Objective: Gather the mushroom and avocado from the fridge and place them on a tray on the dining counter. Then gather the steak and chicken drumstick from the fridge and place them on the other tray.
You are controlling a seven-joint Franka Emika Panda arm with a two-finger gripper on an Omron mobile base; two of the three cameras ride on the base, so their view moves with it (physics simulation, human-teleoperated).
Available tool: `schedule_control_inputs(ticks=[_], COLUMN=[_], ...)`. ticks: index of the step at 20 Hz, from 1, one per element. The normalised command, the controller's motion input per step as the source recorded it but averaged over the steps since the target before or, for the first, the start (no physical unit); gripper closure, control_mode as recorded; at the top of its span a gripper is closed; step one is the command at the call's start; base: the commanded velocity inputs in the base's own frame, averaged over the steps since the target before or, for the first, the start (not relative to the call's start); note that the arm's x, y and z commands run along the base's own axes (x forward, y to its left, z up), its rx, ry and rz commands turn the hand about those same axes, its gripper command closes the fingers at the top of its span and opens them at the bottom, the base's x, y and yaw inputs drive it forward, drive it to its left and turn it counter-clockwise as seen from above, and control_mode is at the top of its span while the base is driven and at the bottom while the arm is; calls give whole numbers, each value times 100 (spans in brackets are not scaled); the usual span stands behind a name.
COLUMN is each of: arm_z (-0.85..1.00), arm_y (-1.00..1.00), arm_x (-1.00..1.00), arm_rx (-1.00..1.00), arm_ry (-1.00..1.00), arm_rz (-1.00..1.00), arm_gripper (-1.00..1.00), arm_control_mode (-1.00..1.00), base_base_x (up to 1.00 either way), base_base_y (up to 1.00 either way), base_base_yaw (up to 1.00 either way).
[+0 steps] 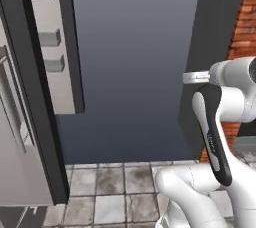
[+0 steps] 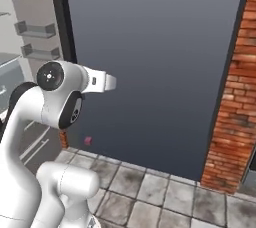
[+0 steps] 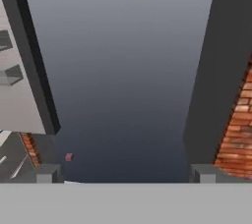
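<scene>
Fridge (image 1: pixel 130 62) stands open before the arm, its door (image 3: pixel 24 85) swung left. Pincer (image 3: pixel 125 174) is spread wide, empty. A small red chunk, perhaps the steak (image 3: pixel 69 157), lies low down. No tray visible; gathering seems unfinished.

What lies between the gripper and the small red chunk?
Nothing. In the hand view, the stretch from the gripper to the small red chunk is bare, with the dark grey panel behind.

One fridge (image 1: pixel 130 57), three door shelves (image 1: pixel 49 38), perhaps one steak (image 2: pixel 88 141)
</scene>
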Motion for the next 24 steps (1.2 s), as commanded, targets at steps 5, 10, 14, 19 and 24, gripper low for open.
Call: schedule_control_inputs(ticks=[5,10,14,19,24], arm_z=[0,0,0,0,0], arm_y=[0,0,0,0,0], arm_x=[0,0,0,0,0], arm_rx=[0,0,0,0,0], arm_ry=[0,0,0,0,0], arm_rz=[0,0,0,0,0], arm_gripper=[-100,-100,-100,-100,-100], arm_control_mode=[100,100,100,100,100], base_base_x=[39,39,46,39,26], base_base_y=[-27,-25,-19,-20,-11], base_base_yaw=[42,45,46,45,42])
